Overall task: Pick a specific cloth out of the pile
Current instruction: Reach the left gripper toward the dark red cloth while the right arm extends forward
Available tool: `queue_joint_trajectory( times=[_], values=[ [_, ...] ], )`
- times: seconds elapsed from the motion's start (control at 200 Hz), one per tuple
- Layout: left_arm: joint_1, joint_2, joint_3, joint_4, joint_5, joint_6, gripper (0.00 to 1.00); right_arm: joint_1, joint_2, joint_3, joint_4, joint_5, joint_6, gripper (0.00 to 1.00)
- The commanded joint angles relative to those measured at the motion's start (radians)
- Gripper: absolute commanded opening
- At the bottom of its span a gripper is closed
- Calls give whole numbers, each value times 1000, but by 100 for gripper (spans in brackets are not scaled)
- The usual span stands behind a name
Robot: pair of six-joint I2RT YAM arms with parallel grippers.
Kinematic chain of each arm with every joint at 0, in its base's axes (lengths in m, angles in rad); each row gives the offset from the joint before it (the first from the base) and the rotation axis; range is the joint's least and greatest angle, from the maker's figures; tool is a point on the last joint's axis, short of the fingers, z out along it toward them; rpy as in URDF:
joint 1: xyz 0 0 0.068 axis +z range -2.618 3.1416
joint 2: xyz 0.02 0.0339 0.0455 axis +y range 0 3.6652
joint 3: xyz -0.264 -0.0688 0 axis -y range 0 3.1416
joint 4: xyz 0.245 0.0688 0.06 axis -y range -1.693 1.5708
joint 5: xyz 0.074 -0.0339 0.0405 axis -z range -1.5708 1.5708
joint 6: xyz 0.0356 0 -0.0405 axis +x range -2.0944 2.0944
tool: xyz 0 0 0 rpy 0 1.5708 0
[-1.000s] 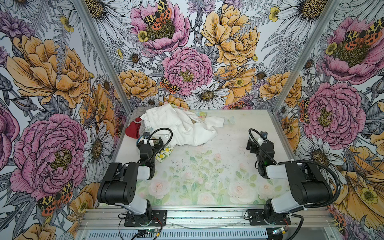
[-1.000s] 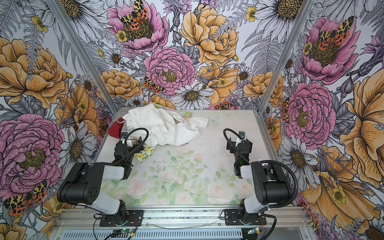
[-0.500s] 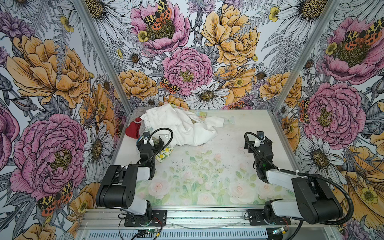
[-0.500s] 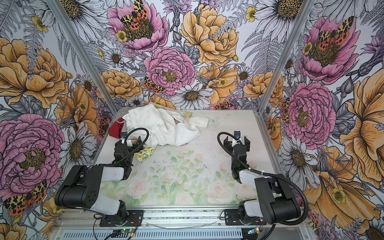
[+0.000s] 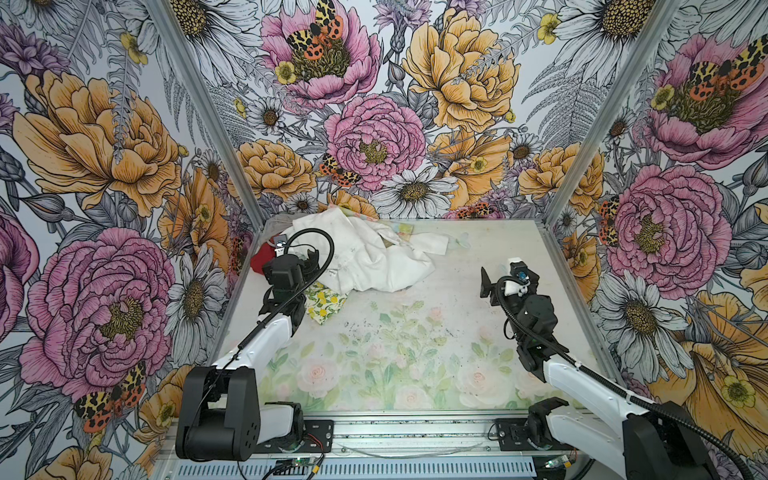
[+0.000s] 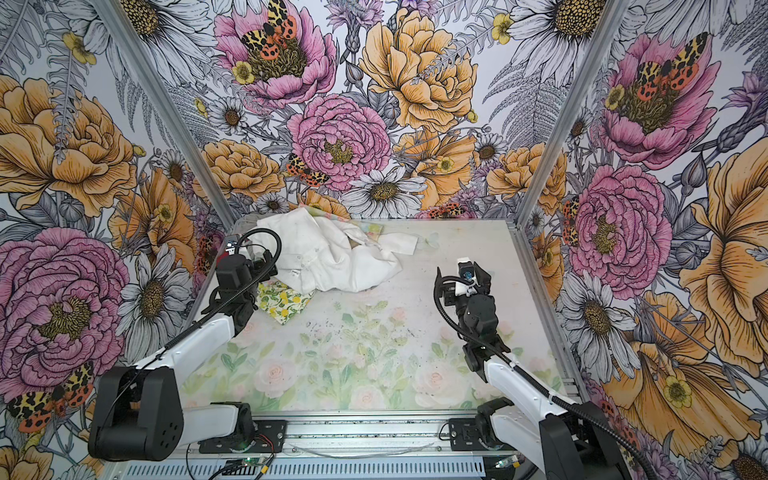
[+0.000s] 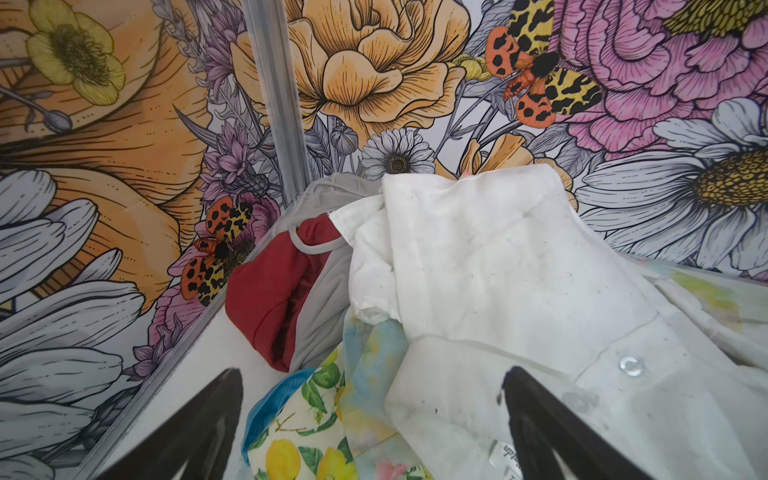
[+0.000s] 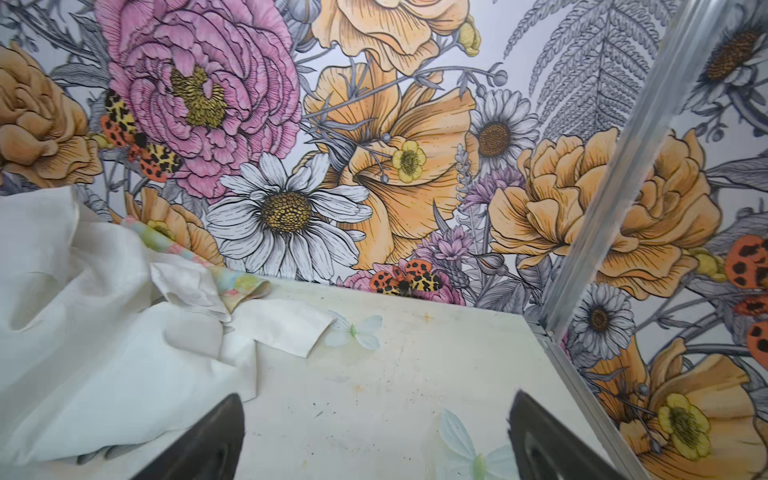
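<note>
The cloth (image 7: 270,291), dark red, lies crumpled against the left wall at the pile's edge, partly under a grey piece (image 7: 324,291); a top view shows a part of it (image 5: 261,259). The pile (image 5: 374,257) is mostly a large white cloth (image 7: 498,270) in the back left corner. My left gripper (image 7: 373,374) is open above the pile's near edge, over the lemon-print cloth (image 7: 299,436) and a white fold, a little short of the red cloth. My right gripper (image 8: 376,397) is open over bare table, right of the pile, holding nothing.
The table (image 5: 395,332) is boxed in by flower-patterned walls with metal corner posts (image 7: 274,104). A pastel cloth (image 8: 232,282) shows under the white cloth (image 8: 104,332) near the back wall. The lemon-print cloth (image 5: 326,301) juts out toward the front.
Both grippers have risen higher above the table; the left gripper is still at the pile's edge. Both grippers stay open. The cloths have not moved.
</note>
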Motion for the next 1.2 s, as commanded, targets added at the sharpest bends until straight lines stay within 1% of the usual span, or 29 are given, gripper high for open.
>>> queue_joint_trajectory(
  times=[0.0, 0.05, 0.13, 0.235, 0.255, 0.34, 0.48, 0.615, 0.775, 0.861, 0.936, 1.051, 1.196],
  values=[
    [14, 8, 80, -229, -33, -92, 99, 55, -20, 48, -59, -152, -17, 99],
    [30, 25, 119, -299, -27, -128, 99, 85, -23, 64, -86, -182, -36, 99],
    [74, 48, 170, -386, 32, -199, 99, 131, -26, 83, -114, -227, -63, 99],
    [151, 58, 191, -420, 133, -283, 98, 190, -26, 109, -174, -268, -112, 99],
    [166, 58, 195, -423, 172, -296, 98, 199, -23, 114, -183, -279, -122, 99],
    [228, 76, 217, -455, 240, -347, 96, 242, -14, 130, -220, -316, -158, 98],
    [314, 119, 257, -474, 323, -390, 94, 318, 4, 147, -259, -328, -217, 96],
    [385, 195, 301, -474, 414, -422, 88, 391, 9, 161, -284, -313, -262, 96],
    [411, 303, 366, -474, 457, -405, 81, 449, 1, 183, -327, -302, -286, 94],
    [416, 358, 396, -472, 457, -401, 77, 472, -6, 189, -336, -305, -291, 93],
    [416, 397, 410, -454, 453, -409, 71, 473, -8, 201, -370, -291, -304, 91],
    [413, 463, 436, -429, 460, -416, 66, 473, -12, 216, -419, -259, -326, 89],
    [413, 523, 461, -394, 457, -414, 64, 473, -16, 222, -430, -284, -321, 88]
  ],
)
